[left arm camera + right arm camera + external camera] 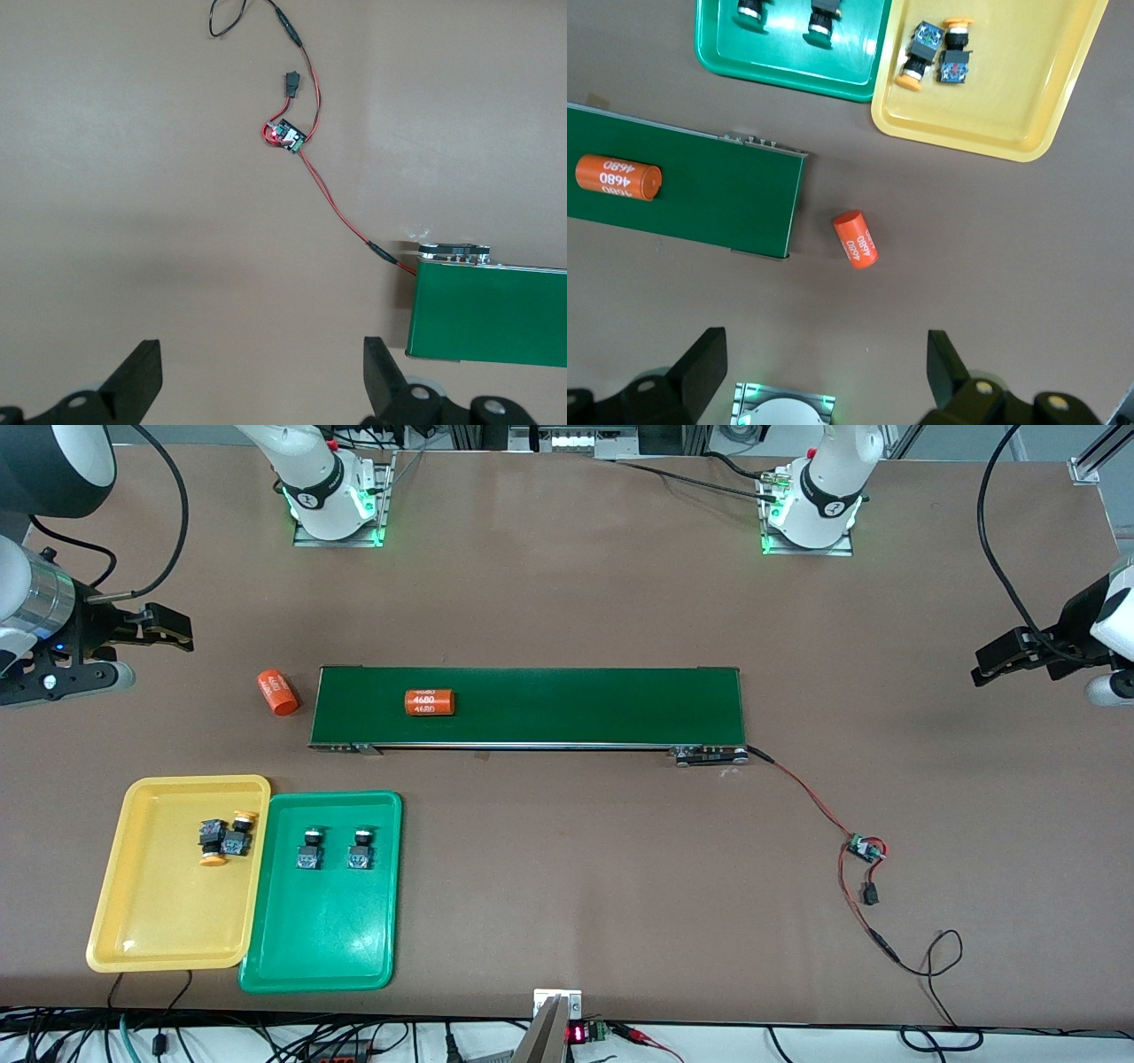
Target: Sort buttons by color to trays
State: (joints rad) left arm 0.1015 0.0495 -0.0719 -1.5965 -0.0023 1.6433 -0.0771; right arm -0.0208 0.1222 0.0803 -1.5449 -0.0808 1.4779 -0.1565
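Observation:
Two yellow-orange buttons (213, 849) (240, 825) lie close together in the yellow tray (164, 921), and they show again in the right wrist view (917, 55) (955, 49) in that tray (1001, 119). Two green buttons (309, 849) (360, 849) stand side by side in the green tray (319, 939), which touches the yellow one. My right gripper (182, 633) hangs open and empty over the table at the right arm's end; its fingers (709, 354) stand wide apart. My left gripper (988, 669) hangs open and empty over bare table at the left arm's end, fingers (142, 367) spread.
A long dark green conveyor belt (567, 704) crosses the middle of the table with an orange cylinder (430, 702) on it. A second orange cylinder (277, 693) lies on the table off the belt's end. Red wires and a small circuit board (864, 850) trail from the belt's other end.

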